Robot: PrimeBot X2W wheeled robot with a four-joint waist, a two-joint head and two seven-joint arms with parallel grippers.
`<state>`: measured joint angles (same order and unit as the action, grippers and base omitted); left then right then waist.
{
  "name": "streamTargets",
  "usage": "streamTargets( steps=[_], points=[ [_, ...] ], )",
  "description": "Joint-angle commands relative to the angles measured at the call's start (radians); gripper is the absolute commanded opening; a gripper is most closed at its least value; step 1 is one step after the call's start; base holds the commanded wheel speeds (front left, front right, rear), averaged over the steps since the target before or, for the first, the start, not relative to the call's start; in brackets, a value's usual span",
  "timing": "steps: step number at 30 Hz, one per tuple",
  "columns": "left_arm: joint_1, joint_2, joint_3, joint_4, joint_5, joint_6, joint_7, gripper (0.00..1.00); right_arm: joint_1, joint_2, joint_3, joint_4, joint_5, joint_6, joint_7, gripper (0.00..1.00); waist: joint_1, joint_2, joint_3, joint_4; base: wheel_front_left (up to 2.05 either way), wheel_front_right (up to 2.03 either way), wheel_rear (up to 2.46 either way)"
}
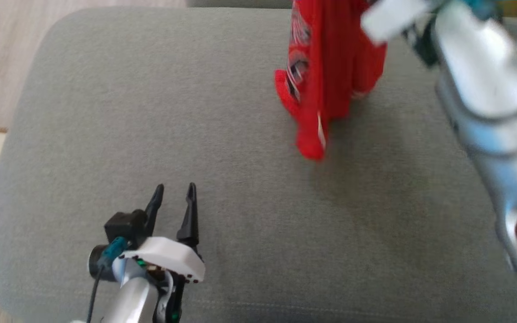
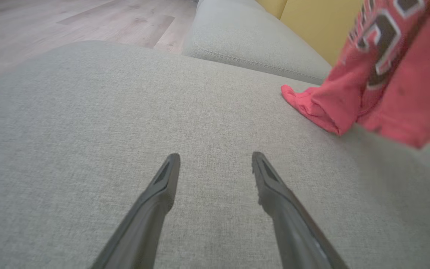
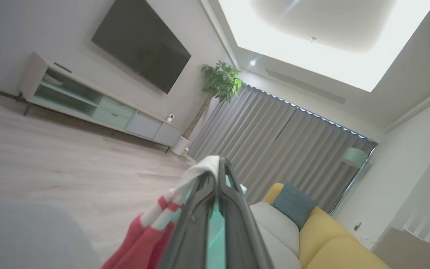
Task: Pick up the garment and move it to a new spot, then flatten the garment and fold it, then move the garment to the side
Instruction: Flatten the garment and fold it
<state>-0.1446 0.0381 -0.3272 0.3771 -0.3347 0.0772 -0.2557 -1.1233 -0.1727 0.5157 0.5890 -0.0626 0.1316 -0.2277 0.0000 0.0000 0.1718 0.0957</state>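
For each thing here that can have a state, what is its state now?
garment: hanging bunched, not folded
right gripper: shut on the garment
left gripper: open, empty, over the cushion
television: screen dark
curtains: drawn shut
ceiling light: on

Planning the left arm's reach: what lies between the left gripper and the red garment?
Only bare grey cushion, as the head view shows between the left gripper and the hanging garment; the left wrist view agrees.
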Motion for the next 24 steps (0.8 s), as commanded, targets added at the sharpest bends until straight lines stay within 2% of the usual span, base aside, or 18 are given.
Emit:
streamTargets(
  steps=[1,6,10,15,21,22,23,24],
  points=[
    [-0.047,0.012,0.019,-0.025,-0.004,-0.005,-0.006,1.0,-0.073,0.024,-0.024,-0.012,-0.001,-0.001,-0.003,0.0,0.0,0.0,0.008,0.026,0.0,0.0,0.0],
    [-0.05,0.012,0.003,-0.029,-0.012,0.005,-0.006,1.0,-0.192,0.05,-0.111,0.094,-0.056,-0.001,-0.025,0.0,0.0,0.0,0.007,0.051,0.0,0.0,0.0],
    [-0.044,0.012,0.018,-0.029,-0.009,0.012,-0.006,1.0,-0.156,0.039,-0.146,0.145,-0.087,-0.001,-0.032,0.0,0.0,0.0,0.011,0.025,0.0,0.0,0.0],
    [-0.054,0.012,0.034,-0.028,0.003,0.01,-0.006,1.0,0.024,-0.026,-0.178,0.144,-0.077,-0.001,-0.034,0.0,0.0,0.0,0.029,-0.023,0.0,0.0,0.0],
    [-0.065,0.012,0.04,-0.022,0.016,0.002,-0.006,1.0,0.365,-0.091,-0.264,0.144,-0.039,-0.001,-0.034,0.0,0.0,0.0,0.032,-0.067,0.0,0.0,0.0],
    [-0.063,0.012,0.042,-0.021,0.019,0.002,-0.006,1.0,0.416,-0.09,-0.282,0.146,-0.037,-0.001,-0.034,0.08,0.0,0.0,0.029,-0.074,0.0,0.0,0.0],
    [-0.061,0.012,0.044,-0.02,0.023,0.0,-0.006,1.0,0.463,-0.084,-0.3,0.15,-0.034,-0.001,-0.034,0.31,0.0,0.0,0.026,-0.083,0.0,0.0,0.0],
    [-0.058,0.012,0.046,-0.018,0.029,-0.003,-0.006,1.0,0.503,-0.075,-0.32,0.154,-0.032,-0.001,-0.034,0.88,0.0,0.0,0.026,-0.09,0.0,0.0,0.0]
  ],
)
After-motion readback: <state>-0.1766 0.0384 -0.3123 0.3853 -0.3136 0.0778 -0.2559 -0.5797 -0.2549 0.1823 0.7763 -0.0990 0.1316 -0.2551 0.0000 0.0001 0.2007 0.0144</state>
